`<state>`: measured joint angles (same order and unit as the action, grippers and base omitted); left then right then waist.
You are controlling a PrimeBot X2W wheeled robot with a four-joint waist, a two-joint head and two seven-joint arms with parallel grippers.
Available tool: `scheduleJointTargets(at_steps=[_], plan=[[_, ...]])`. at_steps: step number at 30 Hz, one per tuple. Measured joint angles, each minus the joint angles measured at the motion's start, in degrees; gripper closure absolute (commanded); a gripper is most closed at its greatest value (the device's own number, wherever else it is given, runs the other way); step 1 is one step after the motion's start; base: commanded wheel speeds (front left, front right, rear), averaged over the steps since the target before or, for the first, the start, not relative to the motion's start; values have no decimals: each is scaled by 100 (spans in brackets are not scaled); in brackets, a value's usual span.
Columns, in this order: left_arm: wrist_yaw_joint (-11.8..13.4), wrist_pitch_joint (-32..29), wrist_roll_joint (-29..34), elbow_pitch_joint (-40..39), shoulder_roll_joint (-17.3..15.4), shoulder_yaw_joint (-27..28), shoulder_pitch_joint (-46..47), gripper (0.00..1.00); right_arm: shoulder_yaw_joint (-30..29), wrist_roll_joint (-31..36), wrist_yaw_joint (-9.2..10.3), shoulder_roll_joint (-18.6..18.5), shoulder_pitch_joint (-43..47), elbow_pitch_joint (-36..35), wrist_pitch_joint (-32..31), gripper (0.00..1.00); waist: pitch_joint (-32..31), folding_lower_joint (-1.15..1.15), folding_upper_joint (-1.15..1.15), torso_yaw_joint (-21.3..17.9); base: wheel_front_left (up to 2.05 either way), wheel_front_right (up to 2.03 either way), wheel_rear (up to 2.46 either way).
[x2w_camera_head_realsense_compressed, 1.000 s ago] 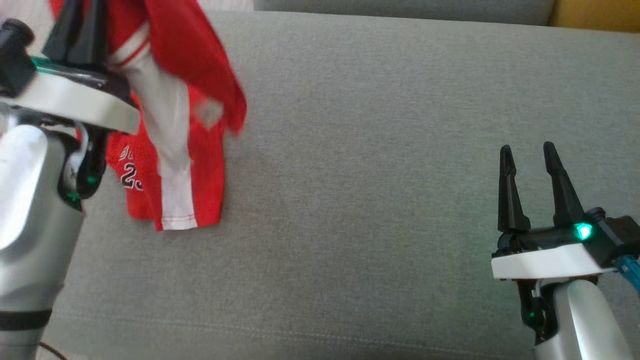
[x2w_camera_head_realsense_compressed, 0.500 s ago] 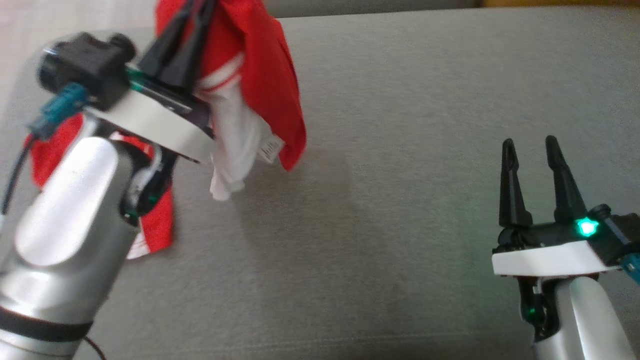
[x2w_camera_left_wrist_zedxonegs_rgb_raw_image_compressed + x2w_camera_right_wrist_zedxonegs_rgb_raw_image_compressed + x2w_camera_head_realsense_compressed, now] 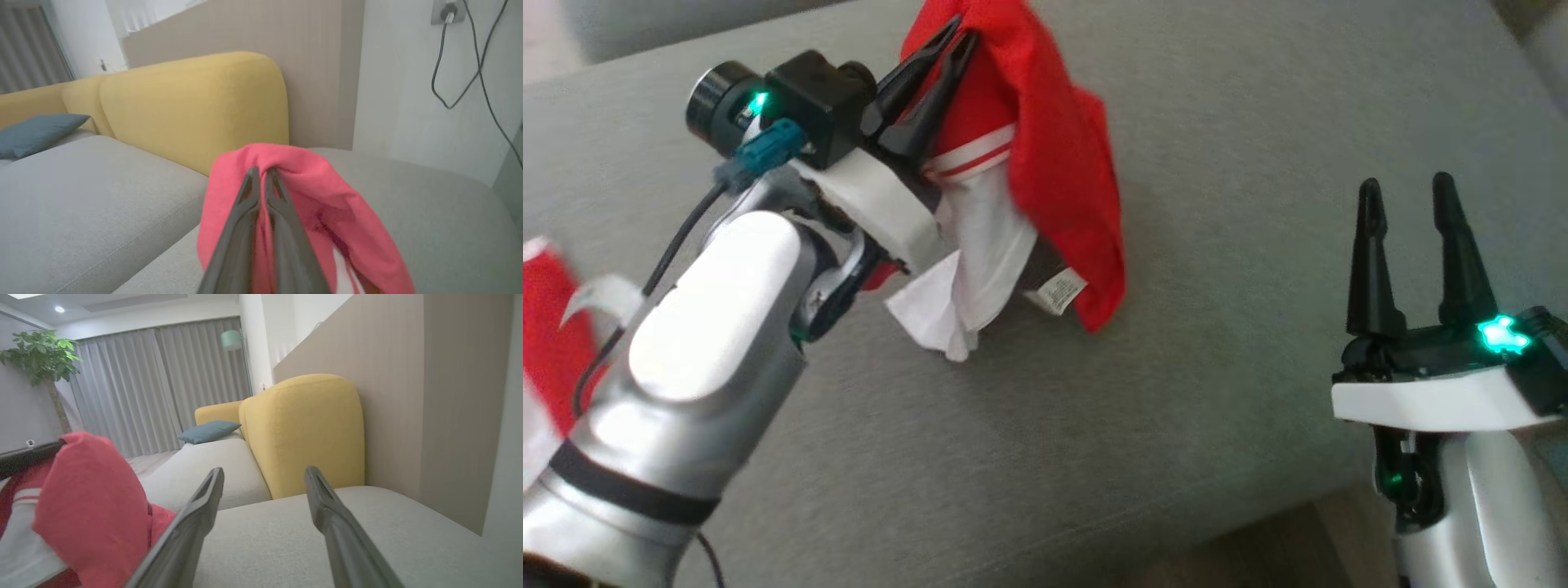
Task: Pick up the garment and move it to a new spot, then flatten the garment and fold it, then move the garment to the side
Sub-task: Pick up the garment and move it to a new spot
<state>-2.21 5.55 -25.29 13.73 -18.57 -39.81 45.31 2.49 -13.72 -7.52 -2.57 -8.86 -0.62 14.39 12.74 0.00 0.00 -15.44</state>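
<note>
The left claw (image 3: 962, 34), upper middle of the head view, was clenched on the red-and-white cloth garment (image 3: 1062, 147), which hung bunched over the grey fabric sofa seat (image 3: 1258, 147). The right claw (image 3: 1406, 192), lower right, stood released. Only step 1 seemed underway; placing, flattening and folding remained.

Soft, even light fills my head view; the garment (image 3: 1062, 147) casts a faint shadow on the cushion (image 3: 1217, 122). The green lamp (image 3: 1503, 335) on my right gripper (image 3: 1407, 181) flares. In my wrist views the near fingers (image 3: 237, 232) blur and red pales to pink.
</note>
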Motion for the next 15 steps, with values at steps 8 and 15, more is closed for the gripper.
scheduleJointTargets(at_steps=[8,15], plan=[[-124,271,387,1334,-94,-227,230,0,67,-118,0,1,1,-134,0,0,397,0,0,-586,0,0,0],[-46,717,279,1634,-1,-65,233,0,-4,-38,0,2,2,-118,0,0,425,0,0,-303,0,0,0]])
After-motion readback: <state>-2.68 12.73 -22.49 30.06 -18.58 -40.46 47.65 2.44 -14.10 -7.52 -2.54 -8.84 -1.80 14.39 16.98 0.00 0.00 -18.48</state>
